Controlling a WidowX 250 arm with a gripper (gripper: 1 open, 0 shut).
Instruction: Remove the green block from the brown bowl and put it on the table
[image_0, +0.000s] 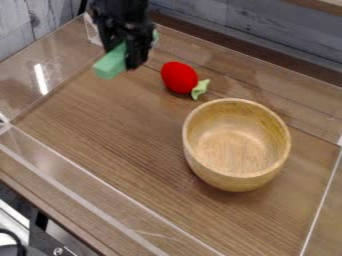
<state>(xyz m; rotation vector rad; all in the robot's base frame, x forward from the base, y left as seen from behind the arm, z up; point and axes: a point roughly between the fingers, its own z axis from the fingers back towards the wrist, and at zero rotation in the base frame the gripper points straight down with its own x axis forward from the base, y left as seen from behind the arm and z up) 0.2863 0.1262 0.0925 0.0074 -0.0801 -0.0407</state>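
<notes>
The green block (111, 63) hangs a little above the table (120, 140) at the upper left, with my gripper (123, 55) shut on it and pointing down. The black fingers (132, 48) clamp the block's middle. The brown bowl (238, 145) sits at the right of the table, far from the gripper, and its inside is bare.
A red strawberry-like toy with green leaves (181, 77) lies between the gripper and the bowl. Clear acrylic walls (40, 75) run round the table's edges, close to the gripper on the left and back.
</notes>
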